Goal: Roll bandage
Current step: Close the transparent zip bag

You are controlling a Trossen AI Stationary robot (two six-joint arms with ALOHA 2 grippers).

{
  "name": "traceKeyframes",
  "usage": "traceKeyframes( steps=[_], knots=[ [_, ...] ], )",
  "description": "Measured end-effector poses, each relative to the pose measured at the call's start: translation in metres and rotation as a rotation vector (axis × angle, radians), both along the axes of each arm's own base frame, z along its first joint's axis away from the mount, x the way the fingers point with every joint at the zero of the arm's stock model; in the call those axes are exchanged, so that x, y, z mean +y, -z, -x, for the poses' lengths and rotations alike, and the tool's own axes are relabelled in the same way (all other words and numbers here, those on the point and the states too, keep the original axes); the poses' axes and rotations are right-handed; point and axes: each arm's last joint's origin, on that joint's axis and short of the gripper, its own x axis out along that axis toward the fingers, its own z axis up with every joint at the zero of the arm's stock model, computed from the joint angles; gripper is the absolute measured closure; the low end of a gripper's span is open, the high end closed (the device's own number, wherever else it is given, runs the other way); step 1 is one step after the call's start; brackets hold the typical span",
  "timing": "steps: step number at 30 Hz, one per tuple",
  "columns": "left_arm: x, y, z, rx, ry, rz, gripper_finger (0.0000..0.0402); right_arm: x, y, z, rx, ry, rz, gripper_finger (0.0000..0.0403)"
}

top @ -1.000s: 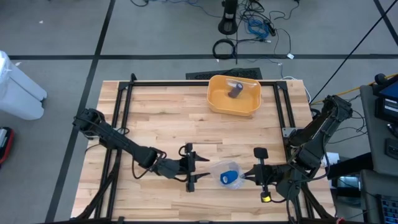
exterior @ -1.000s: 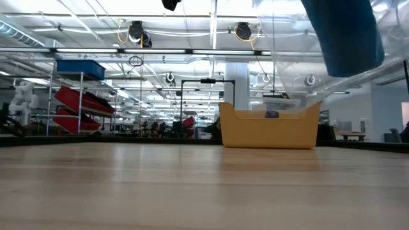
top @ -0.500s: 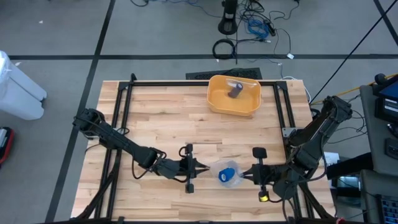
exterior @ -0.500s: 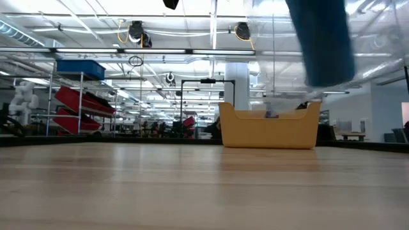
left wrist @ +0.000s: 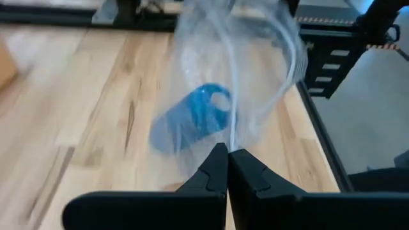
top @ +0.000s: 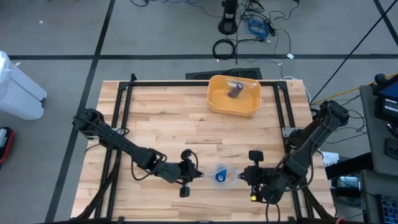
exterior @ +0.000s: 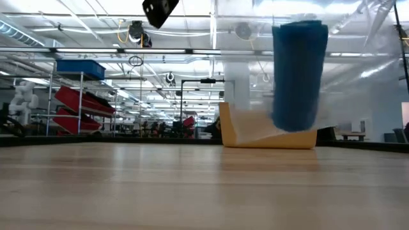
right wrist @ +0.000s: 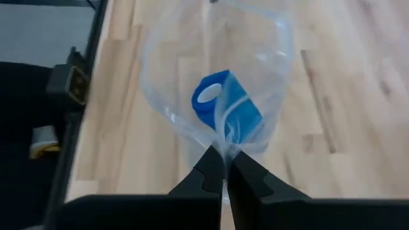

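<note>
Hanging above near edge of wooden counter [top: 161, 118]: blue bandage roll [top: 221, 176] inside clear plastic bag [right wrist: 217, 83]. Pinching bag's one edge, clenched: left end effector [top: 198, 176]. Gripping opposite edge, clamped: right end effector [top: 241, 177]. Sitting at counter's far side: yellow bin [top: 234, 96] holding dark object [top: 235, 92].

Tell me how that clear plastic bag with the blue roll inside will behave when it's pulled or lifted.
The clear bag looks thin and floppy: it crumples where the right gripper and left gripper pinch it. The blue bandage roll lies loose inside, so it would probably slide or roll when the bag tilts. The film may be slippery and could tear if pulled hard.
</note>
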Motion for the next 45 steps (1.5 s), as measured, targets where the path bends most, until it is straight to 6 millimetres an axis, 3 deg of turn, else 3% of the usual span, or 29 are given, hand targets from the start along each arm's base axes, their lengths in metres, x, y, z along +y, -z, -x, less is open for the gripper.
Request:
traceKeyframes(
  steps=[8, 14, 18, 22, 26, 30, 40, 45],
  knots=[
    [-0.001, 0.001, 0.002, 0.026, -0.019, 0.024, 0.0401, 0.001, -0.006, 0.001, 0.024, -0.044, -0.117, 0.0346],
    [-0.006, 0.002, 0.005, 0.031, -0.012, 0.035, 0.0401, 0.009, -0.004, 0.006, 0.227, -0.26, -0.307, 0.0282],
    [-0.005, -0.002, 0.007, 0.029, -0.04, 0.064, 0.0401, 0.011, -0.007, 0.01, 0.314, -0.285, -0.423, 0.0265],
    [-0.003, -0.003, 0.007, 0.02, -0.12, 0.074, 0.0401, 0.005, -0.014, 0.002, 0.2, -0.166, -0.368, 0.0268],
    [-0.003, -0.009, 0.005, 0.003, -0.139, 0.083, 0.0401, -0.005, -0.032, -0.011, 0.008, 0.092, -0.362, 0.0277],
    [-0.004, -0.013, 0.004, -0.011, -0.166, 0.095, 0.0401, -0.012, -0.046, -0.02, -0.064, 0.149, -0.364, 0.0286],
    [-0.001, -0.011, 0.005, -0.006, -0.243, 0.1, 0.0401, -0.02, -0.006, -0.05, 0.142, 0.214, -0.294, 0.0294],
    [-0.001, -0.011, 0.005, -0.009, -0.25, 0.097, 0.0402, -0.026, 0.007, -0.047, 0.267, 0.255, -0.214, 0.0324]
  ],
)
